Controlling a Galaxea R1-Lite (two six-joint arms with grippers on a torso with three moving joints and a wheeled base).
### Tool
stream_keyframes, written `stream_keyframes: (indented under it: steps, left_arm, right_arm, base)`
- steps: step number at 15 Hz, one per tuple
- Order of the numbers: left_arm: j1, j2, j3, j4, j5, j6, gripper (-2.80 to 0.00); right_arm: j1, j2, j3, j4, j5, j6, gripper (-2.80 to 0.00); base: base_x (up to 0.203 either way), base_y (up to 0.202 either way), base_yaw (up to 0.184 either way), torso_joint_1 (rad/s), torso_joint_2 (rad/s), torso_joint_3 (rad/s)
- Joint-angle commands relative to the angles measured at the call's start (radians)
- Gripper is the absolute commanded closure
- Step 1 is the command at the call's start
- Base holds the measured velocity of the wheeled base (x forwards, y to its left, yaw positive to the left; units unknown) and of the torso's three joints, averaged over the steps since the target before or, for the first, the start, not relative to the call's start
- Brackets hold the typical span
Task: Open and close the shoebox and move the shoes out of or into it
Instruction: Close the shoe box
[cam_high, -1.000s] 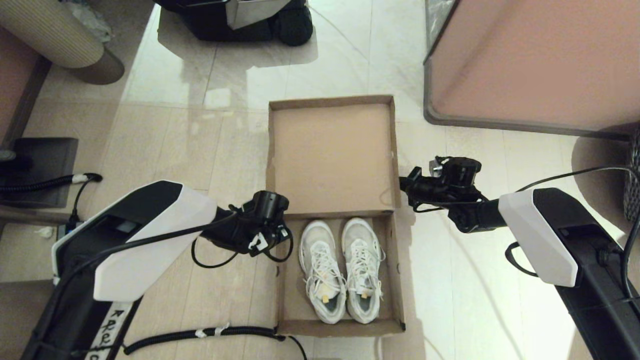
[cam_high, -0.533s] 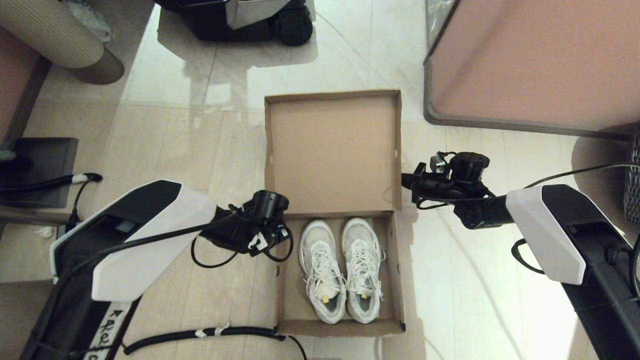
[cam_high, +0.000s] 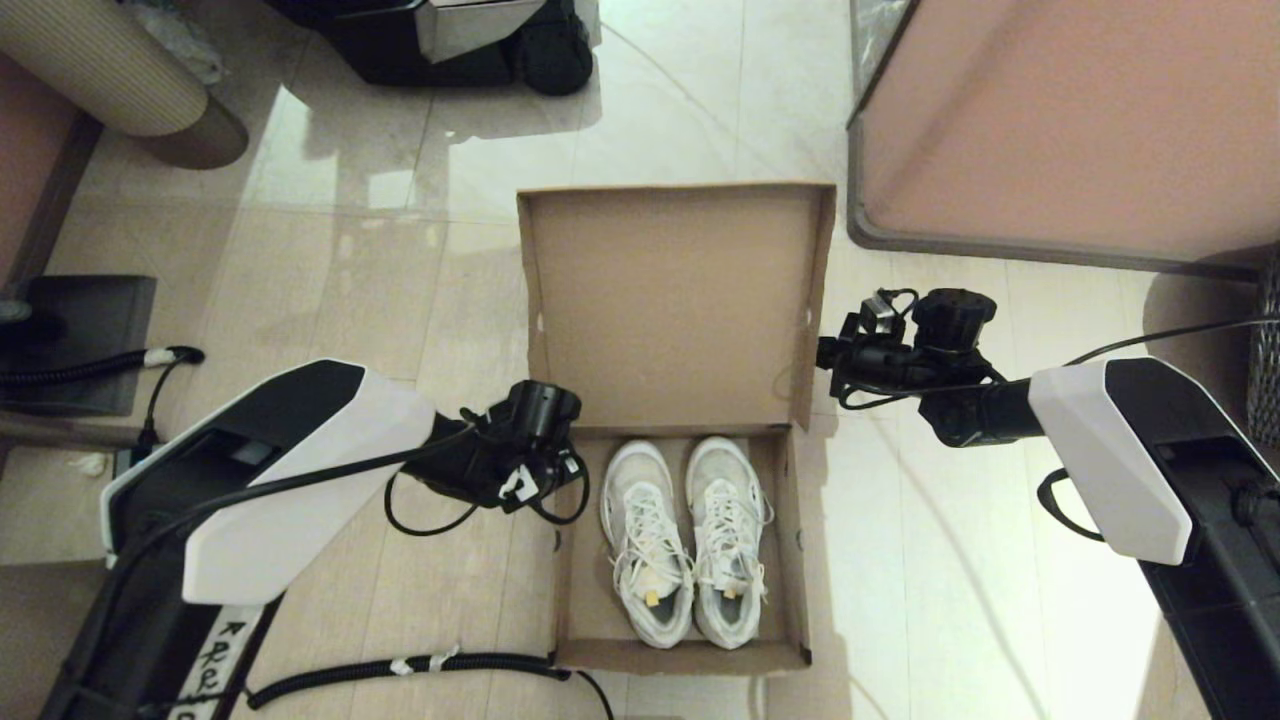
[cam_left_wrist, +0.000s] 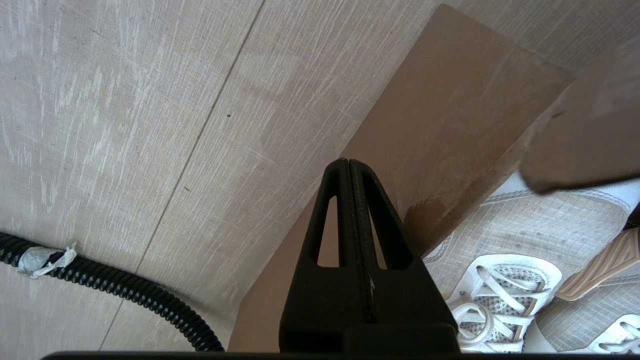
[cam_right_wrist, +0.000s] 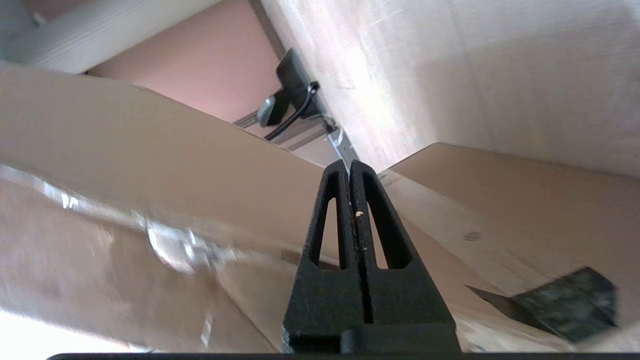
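Observation:
The brown cardboard shoebox (cam_high: 680, 657) lies open on the floor, and the shoes (cam_high: 685, 540), two white lace-up sneakers, lie side by side in its base. Its hinged lid (cam_high: 675, 300) stands tilted up beyond them, right flap raised. My right gripper (cam_high: 822, 352) is shut and empty, tip against the outside of that right flap; the right wrist view shows its shut tips (cam_right_wrist: 348, 164) close to the cardboard lid (cam_right_wrist: 150, 150). My left gripper (cam_left_wrist: 349, 162) is shut and empty beside the box's left wall (cam_left_wrist: 450, 125), with a shoe (cam_left_wrist: 505, 280) just past it.
A pink-topped piece of furniture (cam_high: 1080, 120) stands at the back right. Another robot's base (cam_high: 450, 40) is at the back. A black corrugated cable (cam_high: 400, 668) runs to the box's front left corner. A dark mat (cam_high: 80, 340) lies left; a woven basket (cam_high: 1265, 370) is at the right edge.
The lid has swung upward, its right flap rising and spreading rightward. My right gripper has drawn slightly right and its wrist has rolled. The left arm is still. The robot base at the back shifted left.

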Motion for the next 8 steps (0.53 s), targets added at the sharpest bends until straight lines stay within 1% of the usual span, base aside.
stream_keyframes:
  steps: [1, 3, 6, 8]
  left_arm:
    - [-0.001, -0.001, 0.001, -0.001, 0.003, -0.004, 0.00]
    - [-0.001, -0.001, 0.000, -0.001, 0.003, -0.004, 0.00]
    - [-0.005, -0.004, 0.005, -0.001, 0.004, -0.004, 0.00]
    - [-0.005, -0.018, 0.015, 0.000, 0.006, -0.004, 0.00]
  right_arm:
    - [0.004, -0.019, -0.001, -0.004, 0.030, 0.011, 0.00]
    - [0.002, -0.034, -0.001, -0.005, 0.067, 0.031, 0.00]
    - [0.003, -0.053, -0.001, -0.005, 0.085, 0.049, 0.00]
    - [0.004, -0.071, 0.002, -0.005, 0.110, 0.075, 0.00]
  base:
    - [0.000, 0.000, 0.000, 0.000, 0.00, 0.000]
    - [0.000, 0.000, 0.000, 0.000, 0.00, 0.000]
    - [0.000, 0.000, 0.000, 0.000, 0.00, 0.000]
    - [0.000, 0.000, 0.000, 0.000, 0.00, 0.000]
